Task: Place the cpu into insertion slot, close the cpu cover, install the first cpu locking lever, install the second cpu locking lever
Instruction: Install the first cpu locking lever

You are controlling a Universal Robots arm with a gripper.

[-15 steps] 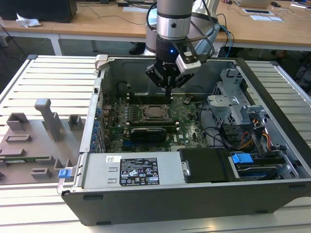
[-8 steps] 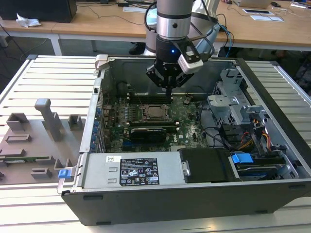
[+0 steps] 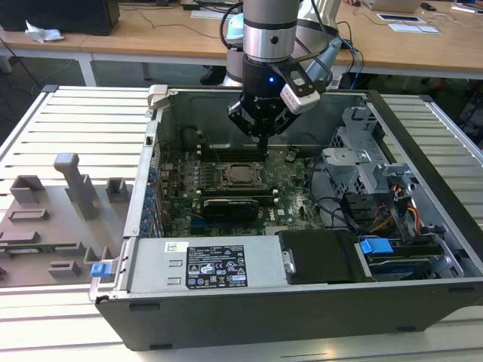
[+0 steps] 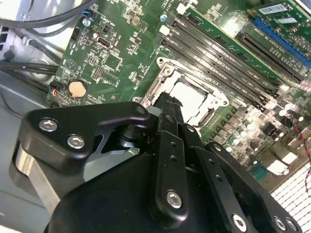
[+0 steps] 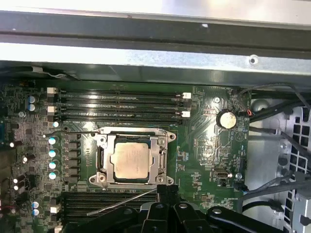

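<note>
Already the cpu [image 5: 130, 161] sits in the insertion slot [image 5: 100, 178], with the cpu cover [image 5: 159, 156] lying flat around it. With its fingers pressed together, the end effector [image 5: 163, 190] hangs just beside the socket's edge on the green motherboard [image 5: 204, 160], near the raised end of a thin locking lever [image 5: 121, 202].

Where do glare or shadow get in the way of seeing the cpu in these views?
First wrist view: the chassis wall glares as a bright band, the cpu evenly lit. Second wrist view: the cpu washes out white beyond the dark gripper. Exterior view: the cpu sits in the dimmer interior of the case.
</note>
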